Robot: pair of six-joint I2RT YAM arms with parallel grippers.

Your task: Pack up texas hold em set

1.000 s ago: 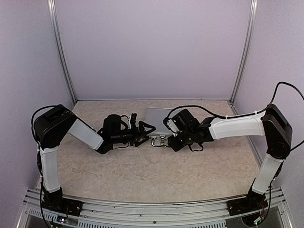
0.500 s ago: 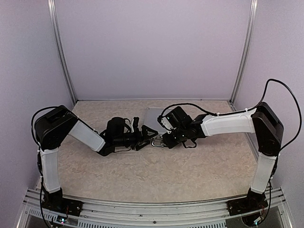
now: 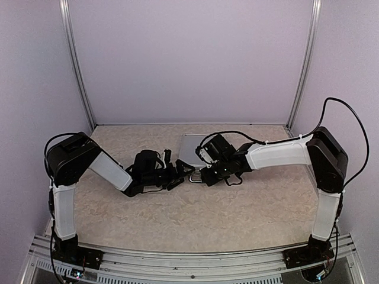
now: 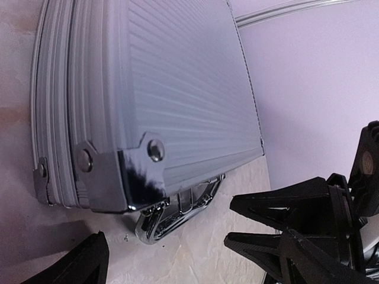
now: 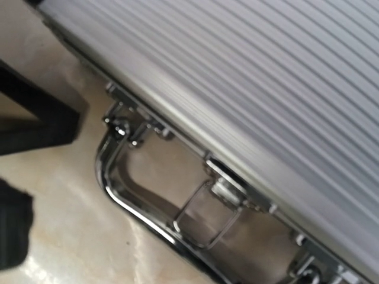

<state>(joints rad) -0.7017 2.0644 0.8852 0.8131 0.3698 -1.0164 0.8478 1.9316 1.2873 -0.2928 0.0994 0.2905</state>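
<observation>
Lying shut and flat toward the far edge of the table [image 3: 195, 219], about midway along it, the silver briefcase [image 3: 190, 148] shows only part of its lid from above. The left wrist view adds a riveted chrome corner. The right wrist view picks out the chrome handle [image 5: 136, 207] and a wire latch loop [image 5: 207, 220]. The left gripper [image 3: 179, 176] stands wide apart by the case's near left corner. Whether the right gripper [image 3: 202, 175], at the handle, grips anything I cannot tell.
</observation>
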